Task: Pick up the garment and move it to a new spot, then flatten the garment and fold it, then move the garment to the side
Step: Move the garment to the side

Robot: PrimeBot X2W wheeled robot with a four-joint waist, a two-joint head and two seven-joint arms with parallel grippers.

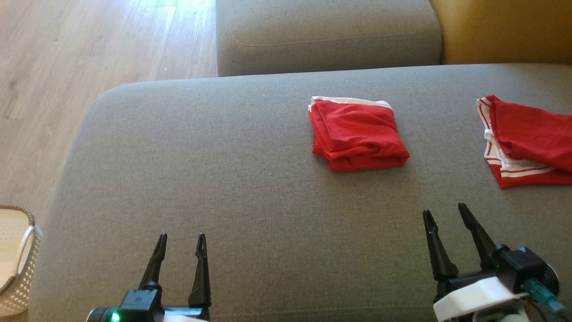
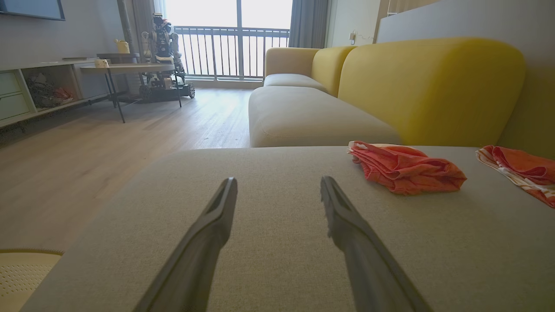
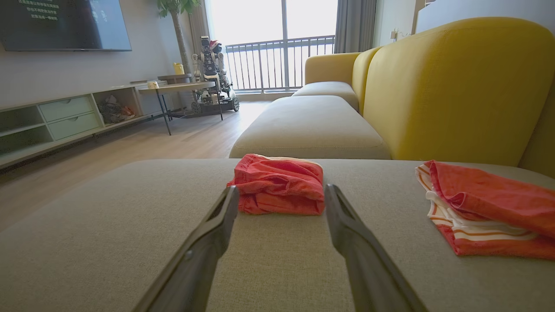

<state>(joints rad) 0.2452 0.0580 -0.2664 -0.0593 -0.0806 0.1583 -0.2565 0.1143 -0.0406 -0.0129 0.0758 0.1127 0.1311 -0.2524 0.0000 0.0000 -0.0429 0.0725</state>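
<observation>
Garment (image 1: 357, 136) lay on the largest thing before me, the grey seat cushion (image 1: 178, 179) of the sofa, right of the cushion's middle and toward its far edge. Wooden floor (image 1: 89, 44) ran along my left side and past the cushion's far left corner. A second grey cushion (image 1: 326, 36) sat just beyond the far edge, and a yellow backrest (image 1: 505, 31) rose at the far right.

A striped red piece (image 1: 527, 143), with white bands at its hem, lay on the same cushion at my right, well apart from the garment. The garment itself was red, folded into a compact and somewhat rumpled square, a white band showing along its far edge. A pale woven basket (image 1: 18, 264) stood on the floor at my near left, beside the cushion.

My left gripper (image 1: 182, 235) hovered over the cushion's near edge on the left, its fingers apart and holding nothing. My right gripper (image 1: 444, 208) was at the near right, its fingers likewise spread and empty. In the right wrist view the garment sat ahead of them, framed between the two tips and clear of both.
</observation>
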